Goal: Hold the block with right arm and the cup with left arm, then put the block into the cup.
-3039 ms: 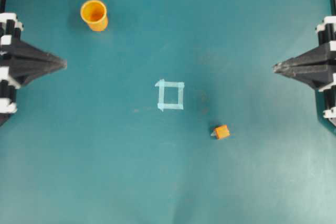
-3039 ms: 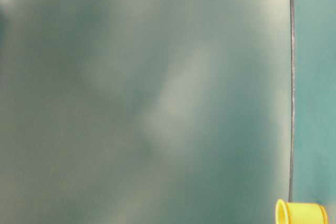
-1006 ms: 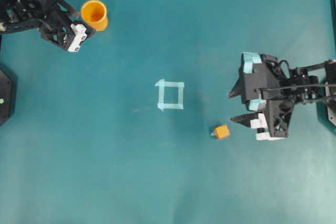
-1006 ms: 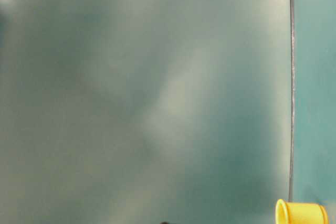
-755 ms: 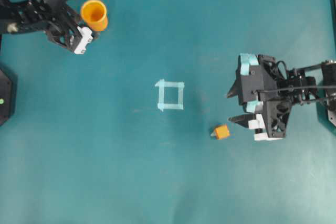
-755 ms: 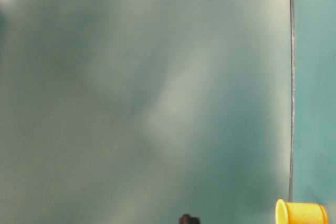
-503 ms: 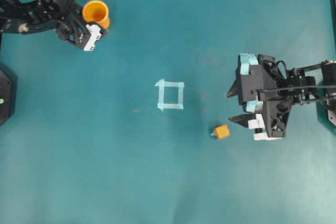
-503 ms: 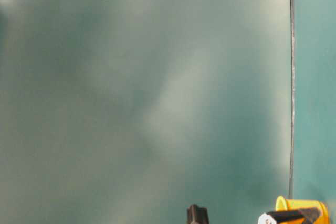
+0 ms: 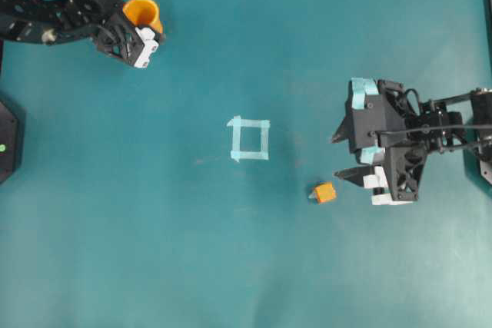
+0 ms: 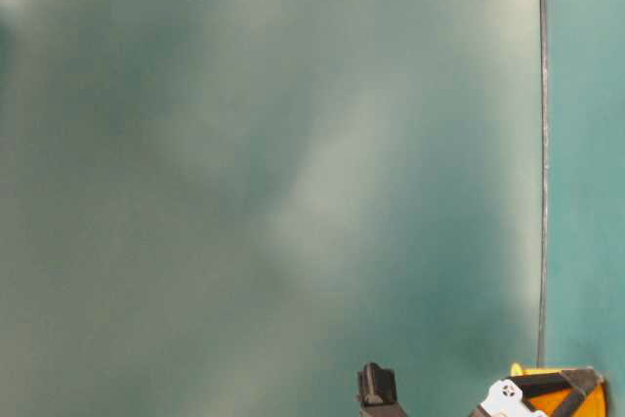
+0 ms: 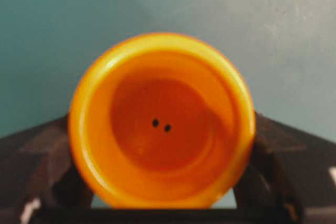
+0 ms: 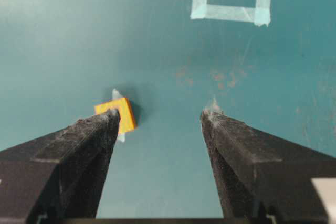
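Straddling the cup (image 9: 143, 11), the left gripper (image 9: 142, 32) sits at the far left of the table (image 9: 246, 266) while the right gripper (image 9: 338, 157) hangs near the block (image 9: 324, 193).
The left wrist view shows the cup's mouth between the dark fingers (image 11: 39, 156), one on each side; whether they press its wall I cannot tell. The right fingers (image 12: 84, 145) are spread wide and grip nothing; the block lies on the table just past one tip, off to its side, below and right of the tape square (image 9: 249, 139).
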You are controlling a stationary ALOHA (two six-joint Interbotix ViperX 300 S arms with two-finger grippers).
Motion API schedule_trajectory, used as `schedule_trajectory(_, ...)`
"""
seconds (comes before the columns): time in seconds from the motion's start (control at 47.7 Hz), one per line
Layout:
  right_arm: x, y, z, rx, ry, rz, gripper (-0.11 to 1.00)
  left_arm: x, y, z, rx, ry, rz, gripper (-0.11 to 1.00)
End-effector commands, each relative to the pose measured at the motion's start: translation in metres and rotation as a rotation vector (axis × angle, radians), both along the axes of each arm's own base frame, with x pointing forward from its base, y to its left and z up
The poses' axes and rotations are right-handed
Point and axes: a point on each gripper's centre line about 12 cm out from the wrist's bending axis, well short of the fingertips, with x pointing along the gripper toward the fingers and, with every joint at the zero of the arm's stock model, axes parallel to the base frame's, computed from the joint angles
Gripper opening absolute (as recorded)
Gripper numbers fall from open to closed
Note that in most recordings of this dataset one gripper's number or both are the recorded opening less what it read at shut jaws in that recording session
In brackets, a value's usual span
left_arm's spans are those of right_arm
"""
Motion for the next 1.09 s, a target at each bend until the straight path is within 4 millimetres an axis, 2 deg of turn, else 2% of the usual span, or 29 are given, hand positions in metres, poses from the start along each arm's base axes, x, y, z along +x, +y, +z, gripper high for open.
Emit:
schedule_trajectory(0.0,0.004,0.001,0.006,0.000,-0.018,0.004,0.64,0.010,-0.002,0.011,0.020,-0.029,-0.022,0.66)
schedule_trajectory(0.126,0.002,0.001,-0.008,-0.004,0.023,0.005,0.64,0.031,-0.022,0.022,0.038,-0.038,-0.121,0.65)
schedule_trajectory(0.293,0.005,0.005,-0.026,-0.011,0.076,0.019,0.64,0.069,-0.068,0.033,0.054,-0.011,-0.318,0.65)
schedule_trajectory(0.44,0.013,0.019,-0.037,-0.011,0.090,0.059,0.64,0.098,-0.110,0.039,0.066,0.019,-0.477,0.65)
schedule_trajectory(0.608,0.017,0.033,-0.052,-0.012,0.107,0.096,0.64,0.123,-0.142,0.044,0.091,0.020,-0.593,0.65)
schedule_trajectory(0.755,0.020,0.039,-0.059,-0.015,0.122,0.113,0.64,0.140,-0.153,0.051,0.124,0.001,-0.649,0.65)
schedule_trajectory(1.069,0.024,0.040,-0.073,-0.020,0.140,0.116,0.62,0.168,-0.154,0.064,0.218,-0.026,-0.725,0.65)
